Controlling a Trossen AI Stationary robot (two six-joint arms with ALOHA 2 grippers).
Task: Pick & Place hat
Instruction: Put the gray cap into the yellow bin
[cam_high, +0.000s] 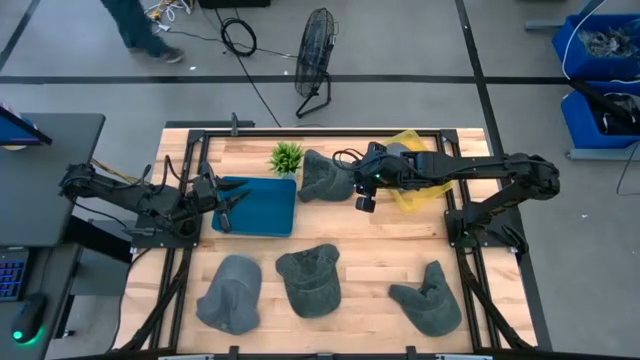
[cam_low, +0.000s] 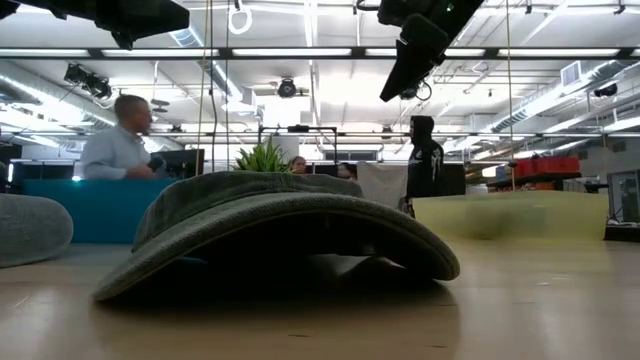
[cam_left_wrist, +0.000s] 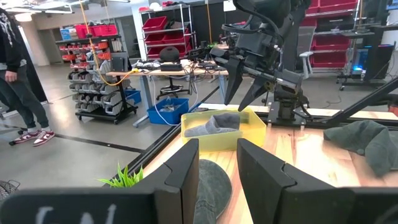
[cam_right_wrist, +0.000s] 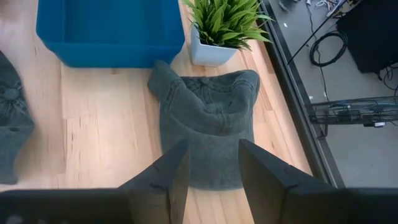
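The grey cap (cam_right_wrist: 208, 127) that the right arm is over lies flat on the tabletop (cam_high: 380, 250) at the far side, its crown touching or just beside the small potted plant (cam_right_wrist: 221, 25) and close to the blue bin (cam_high: 258, 205) on its left. The right end effector (cam_high: 364, 196) hangs above the cap's right edge with its fingers spread and nothing between them.

From here, the risk is a poor grasp. The cap is soft and flat, so fingers closing on the brim edge alone could pinch only a fold that slips out on the lift. A descent drifting far could knock the plant over.

Right of the cap, a yellow bin (cam_high: 415, 180) already holds one grey hat; the arm crosses over it, and a low swing could catch its rim. Three more caps lie along the near side. The left end effector (cam_high: 225, 203) waits, released, over the blue bin.
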